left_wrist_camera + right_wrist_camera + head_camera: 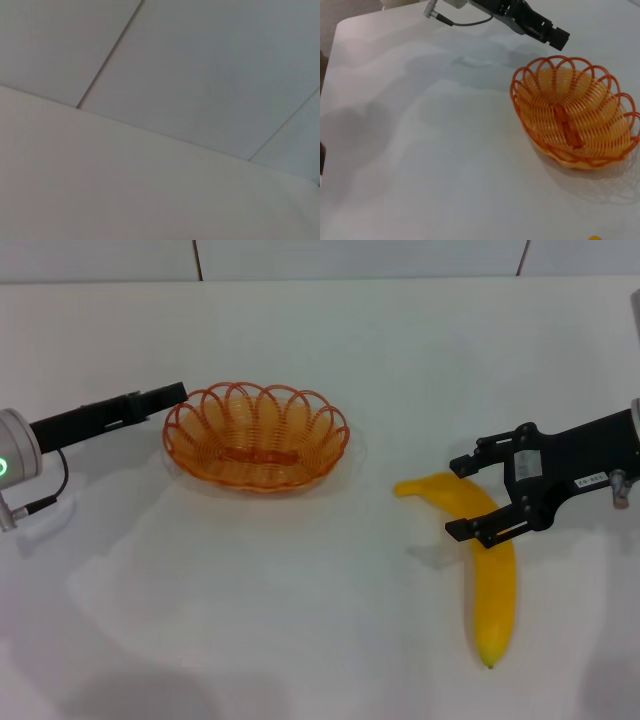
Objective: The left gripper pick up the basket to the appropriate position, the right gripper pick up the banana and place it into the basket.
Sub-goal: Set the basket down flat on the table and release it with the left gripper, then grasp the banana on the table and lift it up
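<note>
The orange wire basket (257, 437) stands empty on the white table, left of centre; it also shows in the right wrist view (572, 112). My left gripper (176, 393) reaches in from the left, its tip just off the basket's left rim, and in the right wrist view (558, 38) it is clearly apart from the rim. The yellow banana (495, 585) lies flat at the right, stem towards the basket. My right gripper (462, 496) is open and hovers above the banana's stem half. The left wrist view shows neither object.
The white table (300, 600) has bare surface between basket and banana and in front of both. Its far edge (360, 280) meets a panelled wall. The left arm's wrist with a green light (12, 462) and its cable lie at the far left.
</note>
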Motion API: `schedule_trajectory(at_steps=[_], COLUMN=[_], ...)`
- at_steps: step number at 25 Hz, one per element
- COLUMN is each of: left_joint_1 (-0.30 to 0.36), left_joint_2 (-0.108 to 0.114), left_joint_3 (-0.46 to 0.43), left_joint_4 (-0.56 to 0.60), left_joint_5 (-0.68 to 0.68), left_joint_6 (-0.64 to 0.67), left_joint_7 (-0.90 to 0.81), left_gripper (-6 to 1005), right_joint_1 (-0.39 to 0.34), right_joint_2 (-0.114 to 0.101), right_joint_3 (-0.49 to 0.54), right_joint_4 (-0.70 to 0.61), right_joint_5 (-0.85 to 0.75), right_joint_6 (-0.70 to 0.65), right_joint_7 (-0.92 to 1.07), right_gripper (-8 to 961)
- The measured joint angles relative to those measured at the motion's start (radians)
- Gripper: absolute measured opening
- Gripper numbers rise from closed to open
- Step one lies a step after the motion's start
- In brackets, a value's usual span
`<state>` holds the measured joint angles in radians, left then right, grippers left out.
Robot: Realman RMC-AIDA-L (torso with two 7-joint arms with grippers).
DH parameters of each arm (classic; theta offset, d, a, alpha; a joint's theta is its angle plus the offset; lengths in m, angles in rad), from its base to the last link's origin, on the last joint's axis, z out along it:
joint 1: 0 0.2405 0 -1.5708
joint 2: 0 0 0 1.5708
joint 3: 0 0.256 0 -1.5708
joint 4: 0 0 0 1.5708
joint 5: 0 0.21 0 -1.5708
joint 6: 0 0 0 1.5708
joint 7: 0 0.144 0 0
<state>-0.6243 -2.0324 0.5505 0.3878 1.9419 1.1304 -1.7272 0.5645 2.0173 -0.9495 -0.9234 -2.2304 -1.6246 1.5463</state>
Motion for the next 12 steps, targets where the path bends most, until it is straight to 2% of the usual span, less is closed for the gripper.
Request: schedule_trajectory(at_steps=[2, 10, 12], left_joint_1=[0.0, 0.0, 0.0], left_joint_2=[0.0, 0.0, 0.001], left_joint_3=[0.003, 0.007, 0.008], left_joint_4=[0.0, 0.008, 0.012], left_joint_5=[0.0, 0.007, 0.008], left_joint_6=[0.0, 0.001, 0.003], left_joint_7=[0.0, 0.023, 0.035], left_gripper=[311, 629, 635], right_joint_1=[0.0, -0.002, -0.002], right_joint_2=[0.0, 0.0, 0.0], right_joint_3=[0.0, 0.0, 0.0], right_joint_4=[0.0, 0.0, 0.0], right_joint_5=[0.0, 0.0, 0.0], right_joint_6=[0.0, 0.0, 0.0], right_joint_7=[0.0, 0.0, 0.0], right_gripper=[859, 859, 859])
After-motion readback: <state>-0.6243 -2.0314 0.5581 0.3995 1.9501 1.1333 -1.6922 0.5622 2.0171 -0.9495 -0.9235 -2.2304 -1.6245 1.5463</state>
